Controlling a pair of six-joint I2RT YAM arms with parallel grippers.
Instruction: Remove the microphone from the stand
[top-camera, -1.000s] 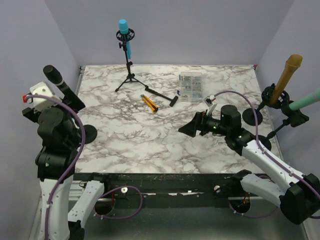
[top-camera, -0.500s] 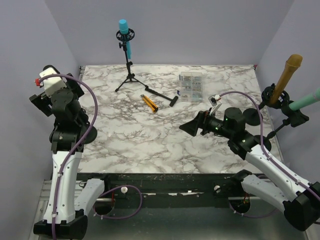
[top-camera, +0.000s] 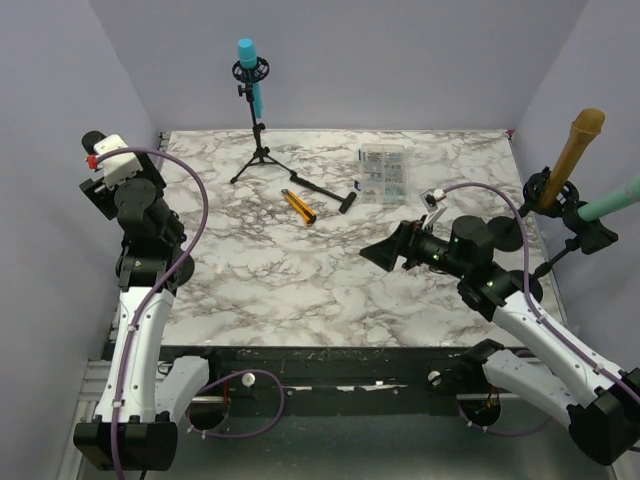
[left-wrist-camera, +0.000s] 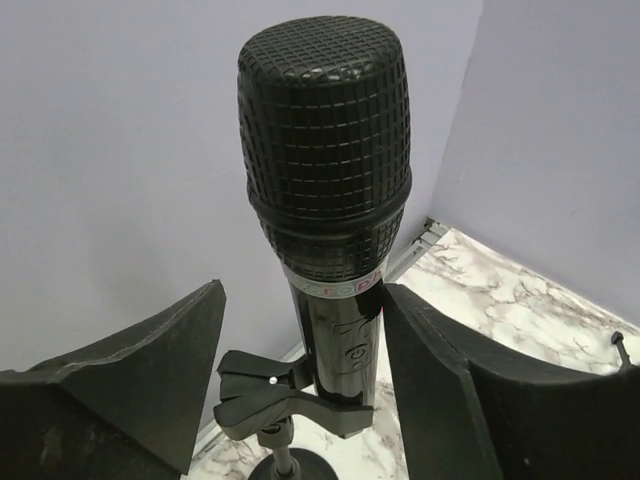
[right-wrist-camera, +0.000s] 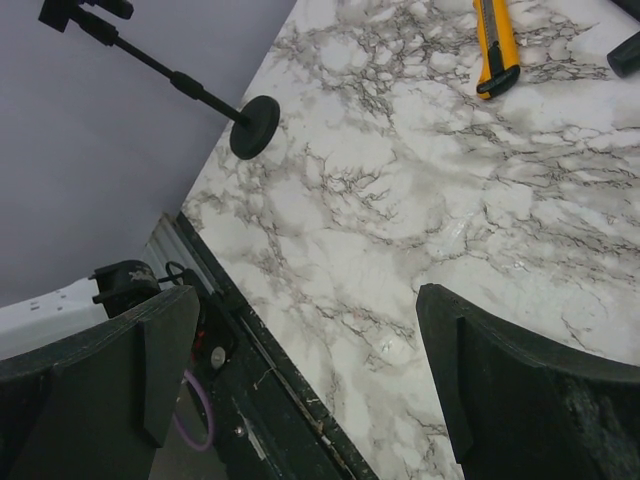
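White-and-grey marble-look table (top-camera: 300, 270). Carries a black tripod (top-camera: 262, 160) at the far left, a yellow utility knife (top-camera: 299, 205) mid-back with a black T-handled tool (top-camera: 325, 190) just beside it, and a clear compartment box (top-camera: 384, 172) further right. Also holds a left round base (right-wrist-camera: 254, 127) by the left edge and right round bases (top-camera: 503, 233) opposite.

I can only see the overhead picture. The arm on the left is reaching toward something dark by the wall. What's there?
Observer: Its wrist camera shows a black microphone standing upright, mesh head on top.
Operator: Has it grabbed it?
Observer: No. The left gripper is open, one finger on each side of it.
Operator: What keeps the microphone up?
Observer: A black clip on a thin stand holds its handle.
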